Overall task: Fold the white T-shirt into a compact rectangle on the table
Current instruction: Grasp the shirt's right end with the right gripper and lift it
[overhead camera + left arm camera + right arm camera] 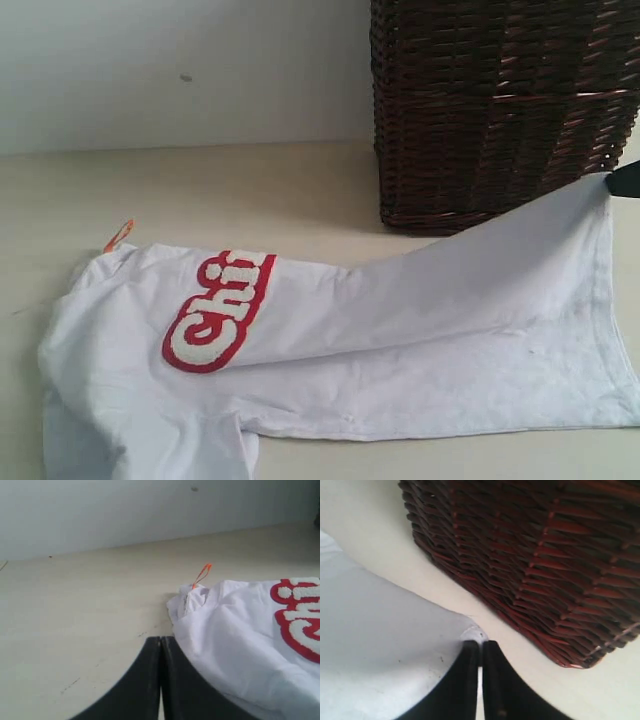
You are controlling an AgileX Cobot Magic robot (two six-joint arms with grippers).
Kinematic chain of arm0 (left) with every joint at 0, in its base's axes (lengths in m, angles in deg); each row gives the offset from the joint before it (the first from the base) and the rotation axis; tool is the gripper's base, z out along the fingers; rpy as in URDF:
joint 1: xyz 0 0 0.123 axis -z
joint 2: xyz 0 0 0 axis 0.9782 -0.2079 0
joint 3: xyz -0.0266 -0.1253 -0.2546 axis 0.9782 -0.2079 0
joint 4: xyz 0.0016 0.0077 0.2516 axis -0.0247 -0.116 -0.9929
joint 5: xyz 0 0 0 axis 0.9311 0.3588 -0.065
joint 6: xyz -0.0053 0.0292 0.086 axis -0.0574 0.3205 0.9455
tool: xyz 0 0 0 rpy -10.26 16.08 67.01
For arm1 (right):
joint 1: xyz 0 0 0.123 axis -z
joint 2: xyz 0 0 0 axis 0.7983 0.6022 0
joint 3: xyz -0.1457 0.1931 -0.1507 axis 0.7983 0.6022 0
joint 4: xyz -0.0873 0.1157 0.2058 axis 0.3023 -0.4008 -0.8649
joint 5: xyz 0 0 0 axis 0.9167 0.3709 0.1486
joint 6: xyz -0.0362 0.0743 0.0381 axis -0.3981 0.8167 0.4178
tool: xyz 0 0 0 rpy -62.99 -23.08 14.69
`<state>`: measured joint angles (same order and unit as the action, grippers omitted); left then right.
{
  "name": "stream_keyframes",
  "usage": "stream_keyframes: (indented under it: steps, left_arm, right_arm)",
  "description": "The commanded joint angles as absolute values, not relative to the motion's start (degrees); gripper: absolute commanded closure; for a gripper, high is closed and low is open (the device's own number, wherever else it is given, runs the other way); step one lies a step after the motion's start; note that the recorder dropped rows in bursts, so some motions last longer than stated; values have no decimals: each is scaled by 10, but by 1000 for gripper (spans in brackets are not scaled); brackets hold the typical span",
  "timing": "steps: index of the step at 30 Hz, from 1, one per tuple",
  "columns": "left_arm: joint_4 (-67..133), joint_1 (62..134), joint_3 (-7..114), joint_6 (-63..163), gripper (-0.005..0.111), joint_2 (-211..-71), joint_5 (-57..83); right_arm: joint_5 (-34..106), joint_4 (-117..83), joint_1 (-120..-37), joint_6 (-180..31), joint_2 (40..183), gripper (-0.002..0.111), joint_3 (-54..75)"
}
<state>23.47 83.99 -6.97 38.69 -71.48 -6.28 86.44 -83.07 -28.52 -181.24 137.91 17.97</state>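
Note:
The white T-shirt [400,340] lies crumpled across the table [250,190], its red-outlined lettering [215,310] facing up at the left. At the far right edge, my right gripper [625,178] holds a hem corner of the shirt raised off the table. The right wrist view shows that gripper [481,642] shut, with the corner of the shirt [370,645] pinched at its tips. My left gripper [161,639] is shut, raised well over the table [75,605], with nothing seen between its fingers. The shirt's collar end [240,640] lies right beside it. The left gripper is out of the exterior view.
A dark brown wicker basket [500,110] stands at the back right, just behind the raised corner and close to my right gripper; its woven wall [545,540] fills much of the right wrist view. An orange tag [118,235] sticks out at the collar. A pale wall backs the table.

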Motion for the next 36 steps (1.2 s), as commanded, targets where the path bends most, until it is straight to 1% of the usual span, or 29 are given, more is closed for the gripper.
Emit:
stream_keyframes:
  steps: [1, 3, 4, 10, 12, 13, 15, 17, 18, 20, 22, 26, 27, 32, 36]
  left_arm:
    - [234, 839, -71, 385, 104, -711, -54]
    - [234, 839, -71, 385, 104, -711, -54]
    - [234, 839, -71, 385, 104, -711, -54]
    - [234, 839, -71, 385, 104, -711, -54]
    - [234, 839, -71, 385, 104, -711, -54]
    - [234, 839, -71, 385, 104, -711, -54]
    - [234, 839, -71, 385, 104, -711, -54]
    - [234, 839, -71, 385, 104, -711, -54]
    - [234, 839, -71, 385, 104, -711, -54]
    - [234, 839, -71, 385, 104, -711, -54]
    - [234, 839, -71, 385, 104, -711, -54]
    - [234, 839, -71, 385, 104, -711, -54]
    - [234, 839, -71, 385, 104, -711, -54]
    - [234, 839, -71, 385, 104, -711, -54]
    - [234, 839, -71, 385, 104, -711, -54]
  right_arm:
    - [832, -841, -283, -1817, 1375, 108, 178]
    - [817, -841, -283, -1817, 1375, 104, 178]
    - [805, -841, -283, -1817, 1376, 100, 178]
    - [735, -847, -283, -1817, 1378, 57, 178]
    - [739, -847, -283, -1816, 1371, 51, 178]
    - [752, -846, -283, -1814, 1363, 50, 178]
    - [810, -828, -283, -1792, 1339, 53, 178]
    - [905, -771, -290, -1779, 1313, 61, 178]
    - [960, -703, -304, -1776, 1306, 65, 178]
    - [995, -604, -331, -1774, 1305, 73, 187]
    - [962, -549, -363, -1771, 1321, 83, 213]
    - [848, -559, -404, -1777, 1382, 105, 240]
    - [821, -563, -413, -1777, 1401, 108, 240]
    - [740, -563, -436, -1777, 1476, 108, 231]
    - [716, -549, -436, -1776, 1510, 108, 231]
